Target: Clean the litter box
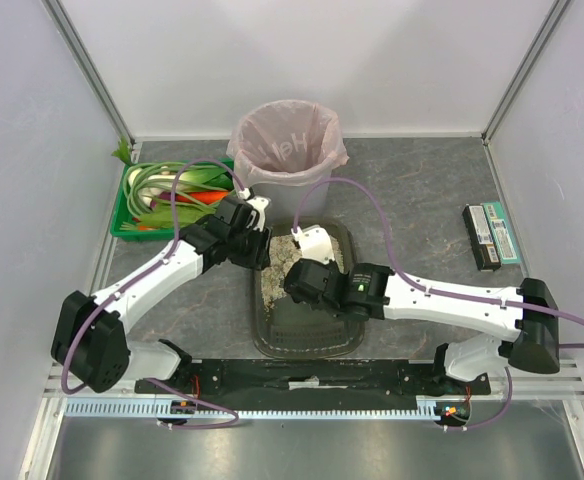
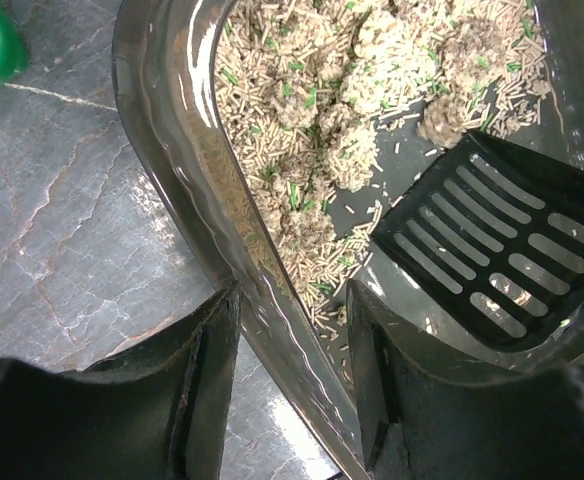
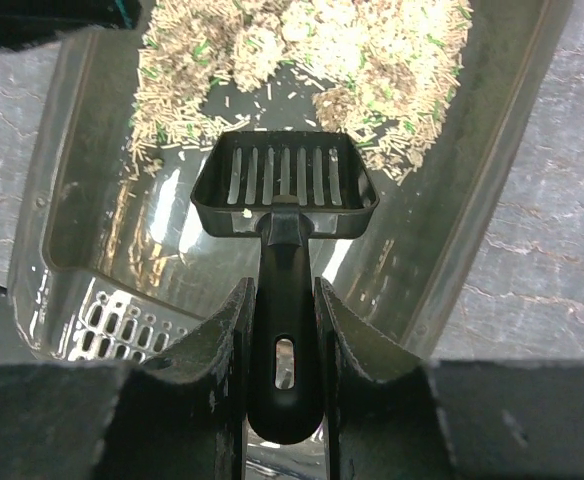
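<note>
— Where does the litter box (image 1: pixel 312 335) sit?
— Right of the green vegetable crate (image 1: pixel 137 222), mid-table (image 1: pixel 412 200), just near of the pink-bagged bin (image 1: pixel 289 145).
— Left gripper (image 2: pixel 292 292)?
— It straddles the box's left rim; whether it pinches, I cannot tell.
— Right gripper (image 3: pixel 282 290)?
— Clenched on the black slotted scoop (image 3: pixel 284 180)'s handle, blade just near of the litter (image 3: pixel 392 60) piled at the far end.
</note>
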You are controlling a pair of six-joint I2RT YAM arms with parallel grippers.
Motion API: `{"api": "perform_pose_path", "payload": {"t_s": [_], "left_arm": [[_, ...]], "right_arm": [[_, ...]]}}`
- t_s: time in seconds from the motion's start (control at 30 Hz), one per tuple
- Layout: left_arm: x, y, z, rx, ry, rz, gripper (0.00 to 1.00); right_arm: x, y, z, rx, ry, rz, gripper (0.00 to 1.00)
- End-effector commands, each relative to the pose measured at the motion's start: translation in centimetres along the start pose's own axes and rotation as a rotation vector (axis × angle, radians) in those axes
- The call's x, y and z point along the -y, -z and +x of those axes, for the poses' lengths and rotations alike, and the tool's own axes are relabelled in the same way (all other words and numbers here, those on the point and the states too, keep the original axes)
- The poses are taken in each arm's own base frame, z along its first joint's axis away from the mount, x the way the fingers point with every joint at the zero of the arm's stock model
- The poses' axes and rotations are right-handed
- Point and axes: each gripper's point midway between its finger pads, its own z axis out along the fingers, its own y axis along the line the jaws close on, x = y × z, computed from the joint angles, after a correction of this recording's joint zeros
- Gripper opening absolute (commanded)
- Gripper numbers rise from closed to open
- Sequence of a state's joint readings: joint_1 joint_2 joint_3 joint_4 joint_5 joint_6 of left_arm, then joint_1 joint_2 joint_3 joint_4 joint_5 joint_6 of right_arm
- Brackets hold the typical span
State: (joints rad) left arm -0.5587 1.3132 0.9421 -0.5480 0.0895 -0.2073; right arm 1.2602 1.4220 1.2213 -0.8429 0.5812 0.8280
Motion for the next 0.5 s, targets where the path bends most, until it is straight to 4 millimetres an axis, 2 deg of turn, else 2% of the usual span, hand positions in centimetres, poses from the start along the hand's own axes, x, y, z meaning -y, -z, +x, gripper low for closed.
{"api": "perform_pose_path", "payload": {"t_s": [0.0,0.13,0.47], "left_arm": [[0.4,-0.8,0.6,-0.031,-0.029,0.031,0.53],[0.3,-1.1,0.9,-0.048,-0.029,0.031,0.52],[0.4,-1.8,1.5,-0.078,-0.023,0.038,0.44]], "right_arm": [[-1.9,-1.1,-0.4,0.044,-0.066,-0.049,0.00],[-1.8,-2.7,-0.3,0.062,-0.054,0.004,0.00],[-0.6,-4.5,-0.3,0.116,-0.057,0.105,0.00]]}}
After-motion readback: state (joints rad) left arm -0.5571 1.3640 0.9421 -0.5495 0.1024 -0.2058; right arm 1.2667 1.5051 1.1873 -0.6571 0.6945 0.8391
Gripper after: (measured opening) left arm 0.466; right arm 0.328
